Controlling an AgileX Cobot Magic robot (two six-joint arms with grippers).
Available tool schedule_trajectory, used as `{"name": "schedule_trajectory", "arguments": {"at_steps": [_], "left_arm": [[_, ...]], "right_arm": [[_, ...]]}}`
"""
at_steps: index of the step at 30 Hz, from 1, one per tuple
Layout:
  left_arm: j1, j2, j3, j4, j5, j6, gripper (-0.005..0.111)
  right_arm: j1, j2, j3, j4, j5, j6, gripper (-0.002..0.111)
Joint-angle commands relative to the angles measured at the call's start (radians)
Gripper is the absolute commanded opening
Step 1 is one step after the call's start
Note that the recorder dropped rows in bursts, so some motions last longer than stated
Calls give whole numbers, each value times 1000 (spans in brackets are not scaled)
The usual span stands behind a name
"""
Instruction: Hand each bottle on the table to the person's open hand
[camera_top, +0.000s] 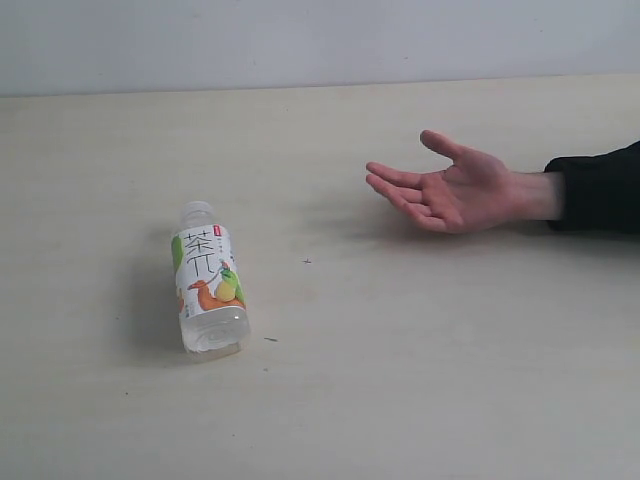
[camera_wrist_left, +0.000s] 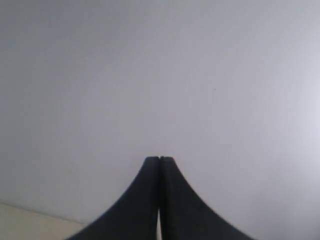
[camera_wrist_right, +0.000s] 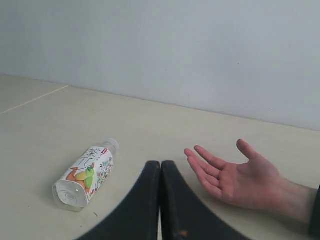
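A single bottle (camera_top: 210, 290) is lying on its side on the pale table (camera_top: 400, 410), well apart from the person's open hand (camera_top: 455, 190), out beyond its fingertips and nearer the exterior camera than the hand is. The bottle is clear, with a white label showing green and orange fruit. Its white cap is pointing toward the wall (camera_top: 300, 40) behind the hand, and nothing is touching it.

The hand is lying palm up with the fingers spread, the fingertips pointing toward the bottle's side of the table. A black sleeve (camera_top: 600, 190) is covering the wrist on the side away from the bottle. Whether the hand is resting on the tabletop or hovering just above it cannot be told.

The left gripper (camera_wrist_left: 159, 160) is facing the plain wall, with its two dark fingers pressed together and gripping nothing. The right gripper (camera_wrist_right: 160, 164) is likewise pressed together and empty. In its wrist view it is pointing into the gap between the bottle and the hand, touching neither.
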Motion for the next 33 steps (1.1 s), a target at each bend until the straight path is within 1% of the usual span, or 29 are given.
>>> {"name": "schedule_trajectory", "arguments": {"at_steps": [1, 4, 8, 10, 14, 16, 18, 20, 21, 22, 24, 28, 29, 31, 33], "left_arm": [[0, 256, -205, 151, 59, -33, 0], [0, 439, -334, 218, 187, -29, 0], [-5, 668, -498, 304, 405, -2, 0], [-22, 773, -582, 304, 546, 79, 0], [-64, 933, -713, 274, 769, 251, 0], [-83, 987, -762, 218, 808, 302, 0], [-94, 1014, -781, 153, 789, 308, 0], [-106, 1029, -780, 52, 755, 309, 0], [-114, 1036, -780, 30, 755, 309, 1], [-127, 1047, -780, 7, 755, 309, 3], [-157, 1075, -780, -20, 777, 309, 12], [-232, 1144, -780, -106, 810, 296, 40], [-269, 1174, -789, -153, 810, 270, 51], [-314, 1217, -801, -207, 810, 270, 59], [-365, 1249, -814, -209, 782, 297, 64]], "right_arm": [[3, -5, 5, 7, -15, 0, 0], [3, -5, 5, 7, -15, 0, 0], [3, -5, 5, 7, -15, 0, 0], [3, -5, 5, 7, -15, 0, 0], [3, -5, 5, 7, -15, 0, 0], [3, -5, 5, 7, -15, 0, 0], [3, -5, 5, 7, -15, 0, 0], [3, -5, 5, 7, -15, 0, 0], [3, -5, 5, 7, -15, 0, 0], [3, -5, 5, 7, -15, 0, 0], [3, -5, 5, 7, -15, 0, 0], [3, -5, 5, 7, -15, 0, 0], [3, -5, 5, 7, -15, 0, 0], [3, -5, 5, 7, -15, 0, 0], [3, -5, 5, 7, -15, 0, 0]]}}
